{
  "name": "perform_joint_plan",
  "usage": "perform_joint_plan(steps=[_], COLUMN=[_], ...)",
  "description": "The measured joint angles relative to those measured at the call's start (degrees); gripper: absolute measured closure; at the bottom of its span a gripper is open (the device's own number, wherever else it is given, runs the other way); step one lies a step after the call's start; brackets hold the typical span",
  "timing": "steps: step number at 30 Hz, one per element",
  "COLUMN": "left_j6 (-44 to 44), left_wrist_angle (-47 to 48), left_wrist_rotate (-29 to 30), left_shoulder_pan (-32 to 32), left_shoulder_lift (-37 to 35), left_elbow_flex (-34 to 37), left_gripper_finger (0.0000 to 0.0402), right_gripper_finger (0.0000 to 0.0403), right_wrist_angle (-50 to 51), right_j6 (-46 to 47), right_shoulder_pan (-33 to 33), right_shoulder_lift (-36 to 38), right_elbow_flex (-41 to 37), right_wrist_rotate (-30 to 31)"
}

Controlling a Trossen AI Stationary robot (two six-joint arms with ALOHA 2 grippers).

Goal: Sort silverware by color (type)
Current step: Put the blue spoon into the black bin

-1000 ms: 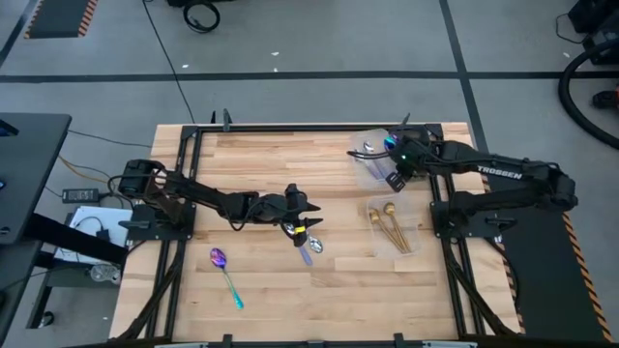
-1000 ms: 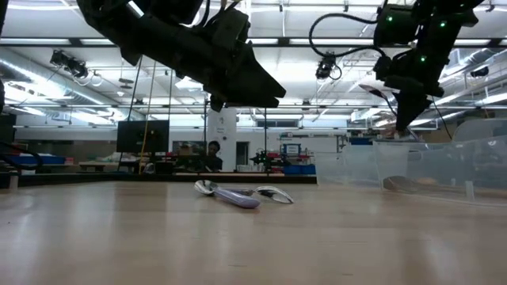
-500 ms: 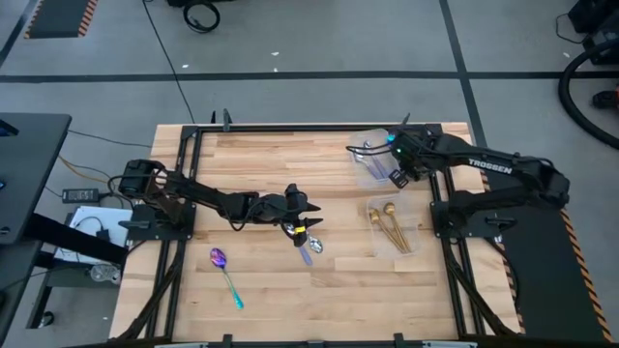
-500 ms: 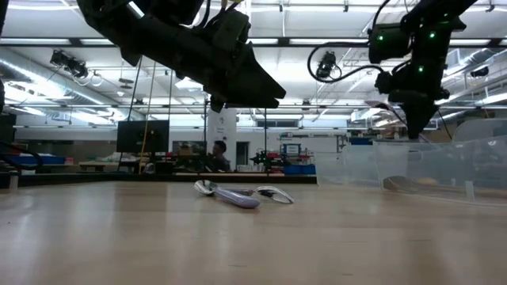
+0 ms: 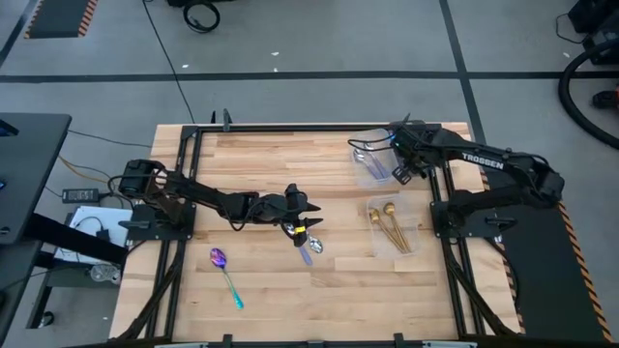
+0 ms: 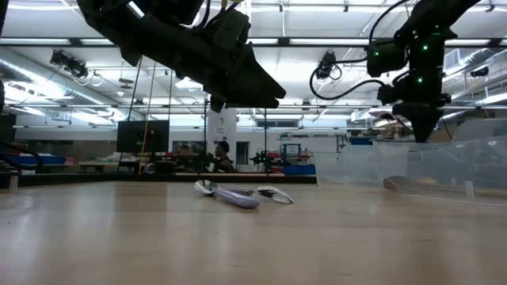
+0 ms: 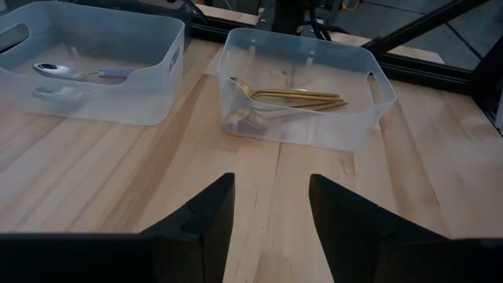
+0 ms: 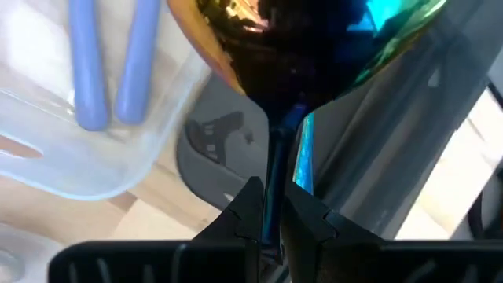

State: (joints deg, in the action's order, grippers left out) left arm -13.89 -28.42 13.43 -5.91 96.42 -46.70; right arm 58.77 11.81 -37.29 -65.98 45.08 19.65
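Note:
My right gripper (image 8: 269,208) is shut on an iridescent purple-blue spoon (image 8: 299,47) and hovers by the right side of the far clear container (image 5: 364,174), which holds silver spoons with lavender handles (image 8: 110,71). Gold spoons (image 7: 291,96) lie in the nearer clear container (image 7: 357,134). My left gripper (image 7: 271,212) stands open at mid-table, above a lavender-handled spoon (image 6: 238,197) and a silver spoon (image 6: 273,194) that lie flat on the wood. Another iridescent spoon (image 5: 224,271) with a teal handle lies flat near the table's left front. My right gripper pinches the iridescent spoon's thin neck (image 8: 275,149), just behind the bowl, between its two fingers. The fingers point steeply down. The spoon is lifted clear of the table, its bowl sticking up toward the wrist camera; the handle points down beyond the fingertips.
The two clear containers (image 7: 94,71) stand one behind the other at the table's right. A black frame rail (image 5: 319,126) runs around the wooden table. Open wood lies across the near middle and the far left.
My right gripper has swung a little toward the table's right edge, sunk slightly and tipped more steeply downward, still shut on the iridescent spoon.

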Motion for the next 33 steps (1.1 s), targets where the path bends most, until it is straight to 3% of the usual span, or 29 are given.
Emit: perform_joint_plan(steps=[4, 7, 9, 17, 20, 27, 33], left_j6=[0.13, 0.13, 0.14, 0.13, 0.13, 0.11, -0.20], left_wrist_angle=[0.00, 0.00, -0.02, -0.01, -0.01, 0.02, 0.66], left_wrist_rotate=[0.00, 0.00, 0.02, 0.02, 0.02, 0.00, 0.00], left_shoulder_pan=[0.00, 0.10, 0.11, 0.33, 0.33, 0.13, -0.14], left_shoulder_lift=[0.00, 0.00, 0.00, 0.00, 0.00, 0.00, 0.02], left_elbow_flex=[0.00, 0.00, 0.00, 0.00, 0.00, 0.00, 0.00], left_gripper_finger=[0.0230, 0.0230, 0.0230, 0.0230, 0.0230, 0.0230, 0.0230], right_gripper_finger=[0.0366, 0.0366, 0.0366, 0.0366, 0.0366, 0.0366, 0.0367], right_wrist_angle=[0.68, 4.75, 6.02, 6.99, 5.81, 2.87, 2.94], right_j6=[-1.54, -1.92, -1.36, -4.15, -6.19, -8.96, -7.60], right_shoulder_pan=[-0.45, -0.56, -0.35, -2.12, -4.48, -10.87, -10.79], right_shoulder_lift=[-0.30, -0.35, -0.35, -0.68, -2.02, -8.34, -12.69], right_elbow_flex=[0.01, 2.18, 4.74, 13.51, 13.68, 10.43, 10.43], right_wrist_rotate=[0.72, -5.18, -5.52, 3.54, 5.77, 2.41, 2.50])
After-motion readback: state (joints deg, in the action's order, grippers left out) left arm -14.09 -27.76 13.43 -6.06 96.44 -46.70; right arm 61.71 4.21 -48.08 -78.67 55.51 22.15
